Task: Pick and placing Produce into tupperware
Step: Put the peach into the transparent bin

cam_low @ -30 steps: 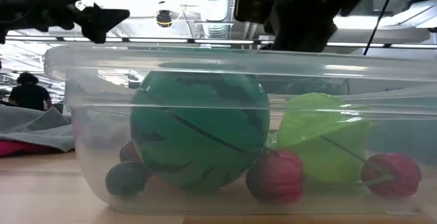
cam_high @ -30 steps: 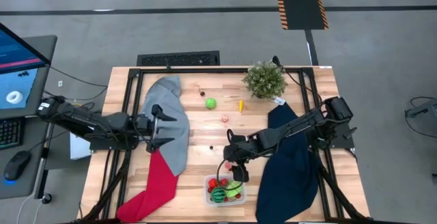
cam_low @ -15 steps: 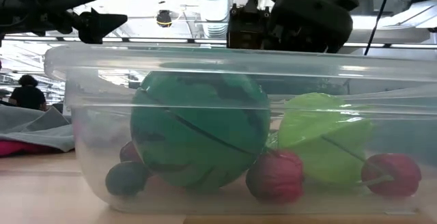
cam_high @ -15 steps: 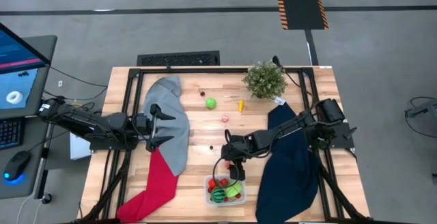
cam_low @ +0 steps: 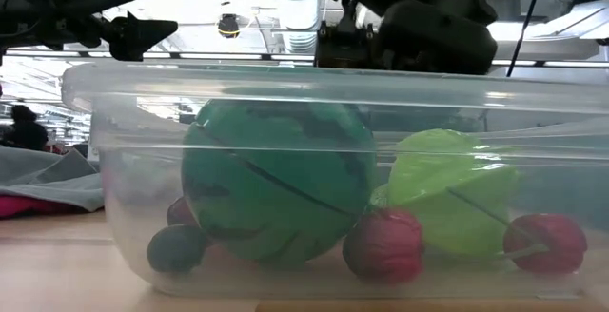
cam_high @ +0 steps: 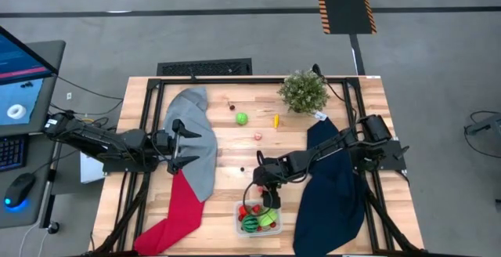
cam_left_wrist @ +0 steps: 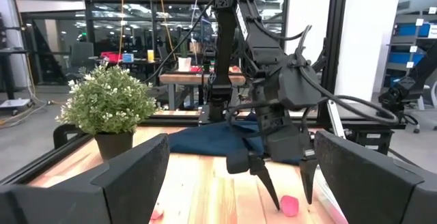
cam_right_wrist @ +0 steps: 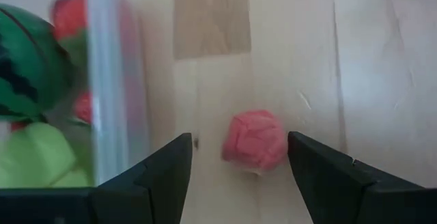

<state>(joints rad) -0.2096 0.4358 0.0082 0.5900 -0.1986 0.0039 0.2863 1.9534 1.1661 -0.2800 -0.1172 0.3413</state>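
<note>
While the tupperware (cam_high: 257, 217) sits near the table's front edge already holding the striped melon ball (cam_low: 276, 181), a pale green piece (cam_low: 455, 203) and some small red ones, one pink-red produce piece (cam_right_wrist: 255, 141) lies on the bare wood just outside its wall. The right gripper (cam_high: 268, 197) hangs directly over that piece, fingers spread apart with nothing between them; in the right wrist view the piece sits squarely in the gap between them, so a straight descent should bracket it. Being roundish, it offers no long axis to align with. From the tupperware, the left gripper (cam_high: 177, 144) waits well off over the grey cloth (cam_high: 196, 135), also spread and empty, so the right arm is plainly the nearer one. A green fruit (cam_high: 241, 118) and other small pieces remain farther back, toward the potted plant (cam_high: 303, 90).
</note>
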